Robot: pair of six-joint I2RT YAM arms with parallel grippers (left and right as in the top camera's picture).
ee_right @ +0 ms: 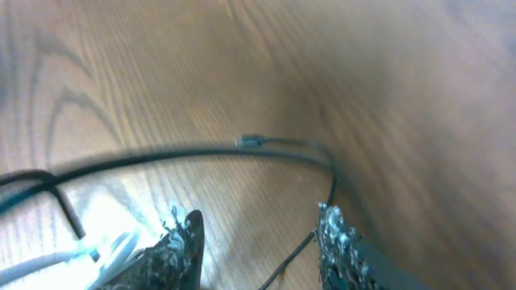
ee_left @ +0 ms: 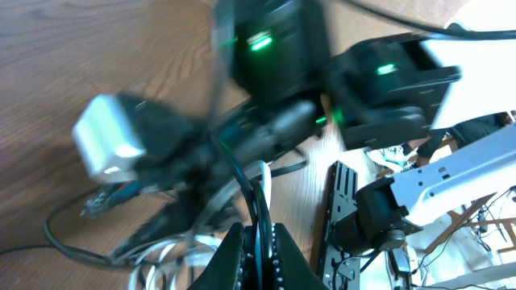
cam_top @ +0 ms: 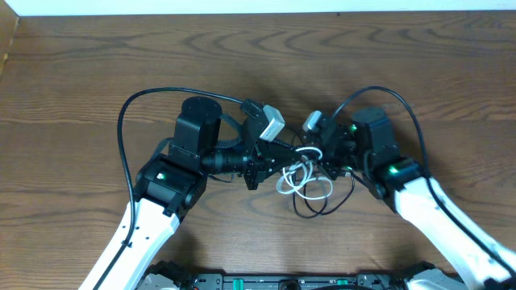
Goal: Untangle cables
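Cables (cam_top: 300, 192) are hanging in a tangle above the tabletop (cam_top: 81, 72), in the narrow space between the two arm heads. The white cable (cam_top: 282, 185) is curling in a few overlapping loops. The black cable (cam_top: 314, 215) is looping wider around and below it, toward the near edge, and is crossing the white strands.

The left arm (cam_top: 165, 181) is reaching in from the left and pointing right at the tangle. In its wrist view the left fingers (ee_left: 230, 262) are standing almost together. A black strand is running up through the thin slit between them, so they are pinching the black cable. White loops are showing low in that view, just beside the fingers. The right arm in that view is blurred.

The right arm (cam_top: 403, 181) is coming in from the right, with its head just beside the white loops. The right fingers (ee_right: 181, 246) are partly open and gripping nothing. A thin black strand is passing over the tabletop through the gap between them, apart from both tips. The white cable is showing at the lower left of that view, right beside one finger. Beyond the fingers a dark strand is arcing across the wood, and a small plug (ee_right: 251, 142) is showing at the end of a thinner strand. This view is blurred.
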